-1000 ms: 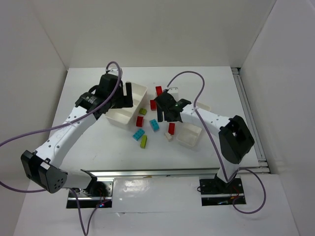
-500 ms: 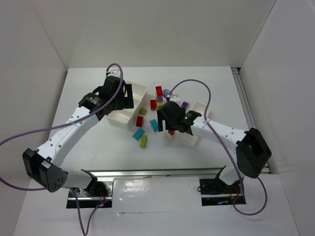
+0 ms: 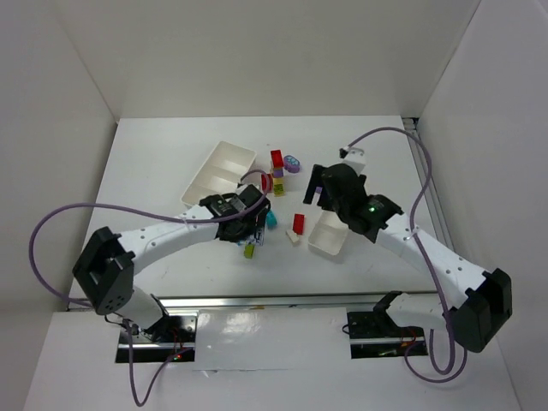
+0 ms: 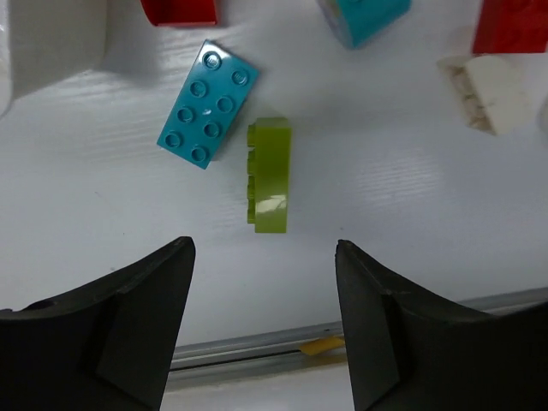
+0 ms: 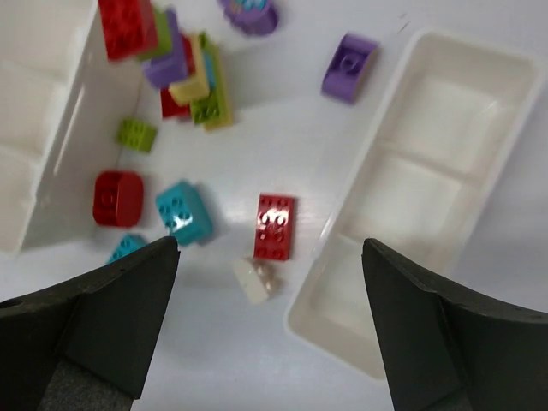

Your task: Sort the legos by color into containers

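Right wrist view: legos (image 5: 274, 225) lie outside, between longer tray (image 5: 43, 86) and smaller tray (image 5: 428, 180); left fingers (image 4: 128, 325), right fingers (image 5: 103, 317) spread.

The left wrist view's top edge is cutting off a red brick (image 4: 178, 10), a cyan brick (image 4: 364, 17) and a second red brick (image 4: 512, 26). The right wrist view's left edge is cropping a white tray (image 5: 38, 128), and the stacked bricks (image 5: 184, 73) are blurring together.

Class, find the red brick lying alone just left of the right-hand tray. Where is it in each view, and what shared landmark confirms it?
Top external: red brick mid-table, left of the right-hand tray.
Left wrist: top right corner, cut by the edge.
Right wrist: centre of the picture.
Landmark: the white wedge just below it everywhere.
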Action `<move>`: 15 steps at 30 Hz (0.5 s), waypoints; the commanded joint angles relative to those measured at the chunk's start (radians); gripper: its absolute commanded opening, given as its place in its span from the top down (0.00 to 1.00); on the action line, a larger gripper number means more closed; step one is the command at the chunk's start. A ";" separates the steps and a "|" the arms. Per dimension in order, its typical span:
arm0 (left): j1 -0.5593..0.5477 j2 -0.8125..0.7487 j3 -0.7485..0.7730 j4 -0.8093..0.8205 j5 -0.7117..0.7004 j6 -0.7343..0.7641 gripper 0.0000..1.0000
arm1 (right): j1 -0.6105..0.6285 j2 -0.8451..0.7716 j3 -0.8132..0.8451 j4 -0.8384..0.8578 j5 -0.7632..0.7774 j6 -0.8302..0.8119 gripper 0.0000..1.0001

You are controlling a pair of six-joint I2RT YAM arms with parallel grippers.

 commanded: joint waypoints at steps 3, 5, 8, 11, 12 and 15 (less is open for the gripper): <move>-0.006 0.102 -0.031 0.075 -0.002 -0.110 0.20 | -0.105 -0.037 0.078 -0.099 0.068 -0.024 0.05; -0.006 0.140 -0.052 0.122 0.026 -0.101 0.20 | -0.123 -0.037 0.078 -0.099 0.059 -0.033 0.05; -0.006 0.187 -0.041 0.153 0.037 -0.092 0.24 | -0.152 -0.037 0.055 -0.085 0.044 -0.043 0.05; -0.006 0.239 -0.032 0.153 0.037 -0.092 0.30 | -0.172 -0.037 0.045 -0.074 0.019 -0.043 0.05; -0.006 0.239 -0.023 0.153 0.026 -0.092 0.30 | -0.173 -0.037 0.045 -0.074 0.019 -0.043 0.05; -0.006 0.263 -0.023 0.153 0.026 -0.092 0.37 | -0.182 -0.028 0.045 -0.074 0.019 -0.043 0.05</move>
